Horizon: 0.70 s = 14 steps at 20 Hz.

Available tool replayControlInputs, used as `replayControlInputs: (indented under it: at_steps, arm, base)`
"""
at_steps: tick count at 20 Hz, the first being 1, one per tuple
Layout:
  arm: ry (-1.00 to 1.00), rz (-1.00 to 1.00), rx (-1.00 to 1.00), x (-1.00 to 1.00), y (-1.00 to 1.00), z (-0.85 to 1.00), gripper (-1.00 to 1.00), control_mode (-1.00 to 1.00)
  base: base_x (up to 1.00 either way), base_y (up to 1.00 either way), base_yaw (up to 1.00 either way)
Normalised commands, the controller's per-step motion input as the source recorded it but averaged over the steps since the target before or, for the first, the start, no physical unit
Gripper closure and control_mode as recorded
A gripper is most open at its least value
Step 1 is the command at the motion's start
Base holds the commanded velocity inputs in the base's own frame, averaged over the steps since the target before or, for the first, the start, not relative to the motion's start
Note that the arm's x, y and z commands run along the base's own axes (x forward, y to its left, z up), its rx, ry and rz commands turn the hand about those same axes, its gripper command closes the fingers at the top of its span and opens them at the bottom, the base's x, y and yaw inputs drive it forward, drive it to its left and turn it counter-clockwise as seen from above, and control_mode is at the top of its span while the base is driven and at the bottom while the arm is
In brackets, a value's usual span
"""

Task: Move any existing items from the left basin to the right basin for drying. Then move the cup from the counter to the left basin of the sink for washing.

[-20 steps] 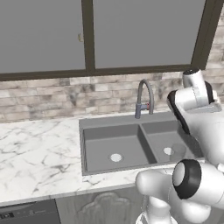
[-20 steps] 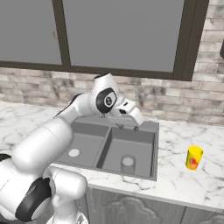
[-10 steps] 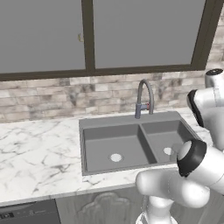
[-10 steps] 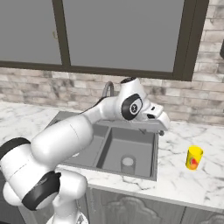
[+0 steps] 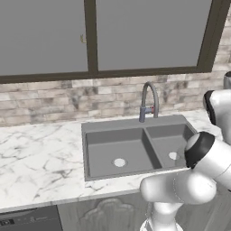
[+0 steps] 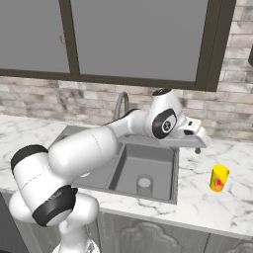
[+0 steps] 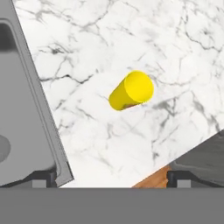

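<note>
The yellow cup (image 6: 219, 178) with its red mark stands upright on the marble counter (image 6: 207, 207), right of the sink (image 6: 143, 195). In the hand view the cup (image 7: 131, 91) is seen from above, ahead of my gripper (image 7: 109, 177). The fingertips (image 7: 41, 177) stand wide apart with nothing between them, so the gripper is open. In the right base view the gripper (image 6: 197, 148) hovers above the counter, between the sink's right rim and the cup, a little up and left of the cup. A translucent grey tumbler (image 6: 144, 185) stands in the right basin (image 6: 148, 163). The left basin (image 5: 119, 151) holds nothing.
An arched grey tap (image 5: 149, 101) rises behind the divider between the basins. The sink's right rim (image 7: 43, 118) runs down the left of the hand view. A brick wall and dark-framed windows stand behind the counter. The counter's front edge (image 7: 153, 177) lies near the gripper.
My arm has swung to the right, from over the sink's back to over the counter beside the cup. The cup and the tumbler have not moved.
</note>
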Motion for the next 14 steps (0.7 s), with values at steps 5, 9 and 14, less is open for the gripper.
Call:
replayControlInputs:
  at_steps: [5,9,14]
  arm:
    - [0.0,0.14,0.0,-0.06,-0.22,-0.2,-1.0,-1.0]
    - [0.0,0.13,0.0,0.0,-0.34,-0.33,-1.0,-1.0]
    - [0.0,0.12,0.0,0.0,-0.27,-0.29,-1.0,-1.0]
  base:
    - [0.0,0.0,0.0]
    - [0.0,0.0,0.0]
    - [0.0,0.0,0.0]
